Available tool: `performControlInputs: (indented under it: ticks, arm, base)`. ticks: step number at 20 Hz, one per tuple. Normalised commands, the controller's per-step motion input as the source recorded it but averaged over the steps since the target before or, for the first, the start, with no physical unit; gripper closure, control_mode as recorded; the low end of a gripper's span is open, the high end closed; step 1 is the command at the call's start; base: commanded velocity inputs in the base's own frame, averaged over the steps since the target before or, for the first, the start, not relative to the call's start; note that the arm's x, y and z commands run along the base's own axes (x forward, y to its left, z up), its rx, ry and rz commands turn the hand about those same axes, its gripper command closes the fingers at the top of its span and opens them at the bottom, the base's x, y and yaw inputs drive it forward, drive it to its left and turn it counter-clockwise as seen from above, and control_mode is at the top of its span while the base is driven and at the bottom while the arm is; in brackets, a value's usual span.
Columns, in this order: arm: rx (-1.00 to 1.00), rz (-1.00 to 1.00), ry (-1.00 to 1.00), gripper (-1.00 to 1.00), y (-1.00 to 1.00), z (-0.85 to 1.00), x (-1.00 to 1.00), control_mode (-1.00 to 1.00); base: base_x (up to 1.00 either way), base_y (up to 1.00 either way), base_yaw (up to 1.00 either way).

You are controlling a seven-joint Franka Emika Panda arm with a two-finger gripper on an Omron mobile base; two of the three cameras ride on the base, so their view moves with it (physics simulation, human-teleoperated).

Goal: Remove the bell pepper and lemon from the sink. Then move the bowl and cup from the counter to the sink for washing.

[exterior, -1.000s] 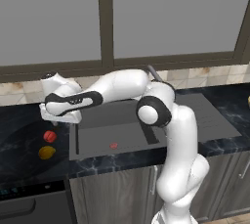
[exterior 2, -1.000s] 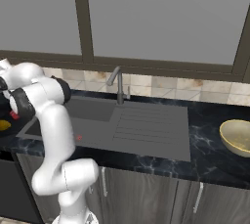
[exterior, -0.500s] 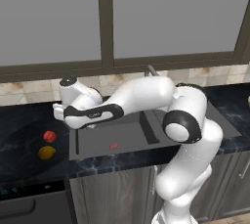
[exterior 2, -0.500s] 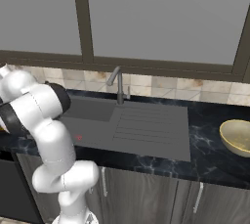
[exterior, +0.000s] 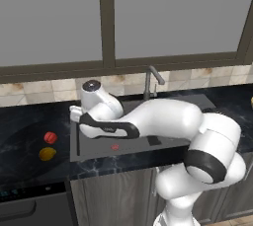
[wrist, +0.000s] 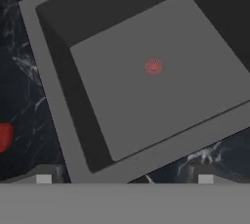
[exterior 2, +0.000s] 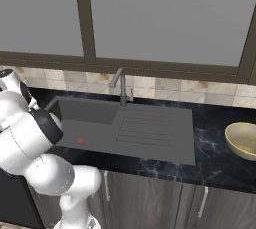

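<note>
Plainly dark grey sink [wrist: 146, 96] — red-spotted

The white arm with dark joints rises from the lower right of the left base view, folds at a bulky elbow, and stretches leftward, low and nearly level. Its wrist ends at the gripper [exterior: 75, 115], pointed downward. In the hand view, the gripper [wrist: 124, 178] has its two finger tips [wrist: 44, 175] set wide apart, holding nothing.
</note>
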Motion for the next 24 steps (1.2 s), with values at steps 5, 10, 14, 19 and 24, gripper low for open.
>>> performControlInputs:
  ticks: [5, 10, 14, 19, 24]
  arm:
    - [0.00, 0.09, 0.01, -1.00, -0.45, 0.33, -0.14, -1.00]
    - [0.00, 0.12, 0.01, -1.00, -0.46, 0.27, -0.22, -1.00]
    - [-0.03, 0.15, 0.00, -1.00, -0.45, 0.23, -0.27, -1.00]
    - [-0.05, 0.13, 0.00, -1.00, -0.46, 0.21, -0.28, -1.00]
    - [-0.08, 0.13, 0.00, -1.00, -0.46, 0.16, -0.27, -1.00]
  base:
    - [0.00, 0.00, 0.00]
    - [0.00, 0.00, 0.00]
    - [0.00, 0.00, 0.00]
    - [0.00, 0.00, 0.00]
    - [0.00, 0.00, 0.00]
